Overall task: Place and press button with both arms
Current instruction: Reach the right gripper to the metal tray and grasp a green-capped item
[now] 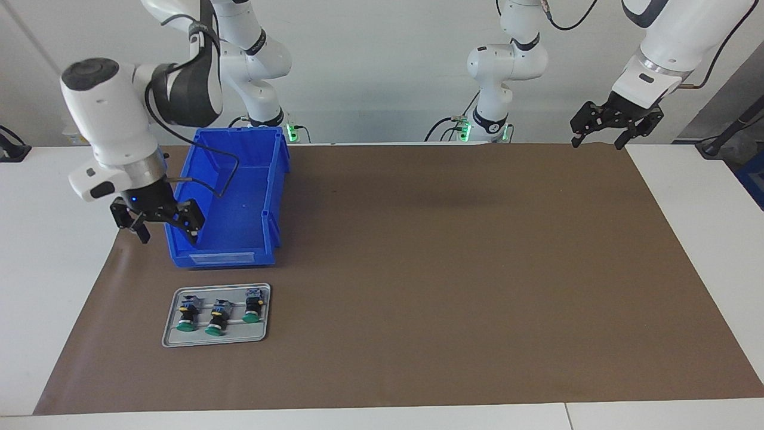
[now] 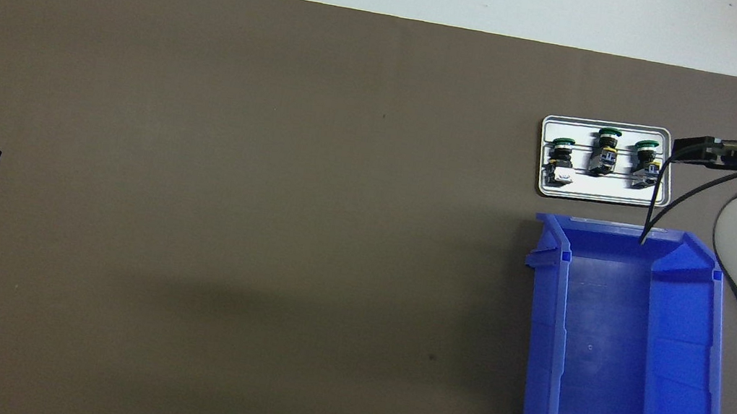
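Buttons (image 1: 216, 317) lie apart from fingers (image 1: 193, 222) (spread).

Three buttons (image 2: 604, 157) lie on a grey tray (image 2: 601, 191), just beside the blue bin (image 2: 682, 356)

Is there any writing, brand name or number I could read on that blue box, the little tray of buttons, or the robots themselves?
No text can be read.
Blue bin: its front label slot shows no legible writing.
Tray and green-capped buttons: no lettering can be made out.
Arms: a dark band on a joint has marks too small to read.
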Available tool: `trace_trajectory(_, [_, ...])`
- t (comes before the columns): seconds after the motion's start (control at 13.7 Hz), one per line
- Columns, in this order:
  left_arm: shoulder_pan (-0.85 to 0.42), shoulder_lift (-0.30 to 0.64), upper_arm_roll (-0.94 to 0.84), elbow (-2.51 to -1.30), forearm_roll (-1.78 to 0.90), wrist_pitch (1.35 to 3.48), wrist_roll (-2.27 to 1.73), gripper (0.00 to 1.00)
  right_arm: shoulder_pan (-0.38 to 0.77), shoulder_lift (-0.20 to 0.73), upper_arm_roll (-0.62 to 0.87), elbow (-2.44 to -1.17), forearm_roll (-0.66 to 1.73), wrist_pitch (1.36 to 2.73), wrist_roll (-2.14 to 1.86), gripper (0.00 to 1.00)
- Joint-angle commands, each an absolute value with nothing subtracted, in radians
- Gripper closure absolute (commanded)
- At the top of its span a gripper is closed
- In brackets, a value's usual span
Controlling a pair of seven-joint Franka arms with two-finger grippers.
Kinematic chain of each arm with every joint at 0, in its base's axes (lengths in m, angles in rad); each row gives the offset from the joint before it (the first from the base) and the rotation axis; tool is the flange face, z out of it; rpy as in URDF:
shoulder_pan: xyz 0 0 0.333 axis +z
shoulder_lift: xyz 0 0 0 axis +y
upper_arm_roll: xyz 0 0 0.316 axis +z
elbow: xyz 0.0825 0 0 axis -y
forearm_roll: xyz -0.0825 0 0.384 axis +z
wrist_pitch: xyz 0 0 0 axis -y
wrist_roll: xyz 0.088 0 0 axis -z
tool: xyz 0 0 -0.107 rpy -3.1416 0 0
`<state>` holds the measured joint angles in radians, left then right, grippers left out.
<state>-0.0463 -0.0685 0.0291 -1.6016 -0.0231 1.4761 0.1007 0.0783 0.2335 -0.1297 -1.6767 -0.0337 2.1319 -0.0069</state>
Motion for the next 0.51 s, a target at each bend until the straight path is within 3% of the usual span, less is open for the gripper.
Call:
trace_trajectory(0.0, [-0.051,-0.081,0.035,-1.614,-0.015,1.470,0.101,0.00,0.091,0.366,-0.129,-1.638,0.021,2.250,-0.005,0.00])
trace_trajectory(0.44, [-0.051,-0.081,0.035,-1.614,-0.015,1.470,0.101,0.00,0.106,0.518,-0.129,-1.644,0.115,2.408,-0.028,0.00])
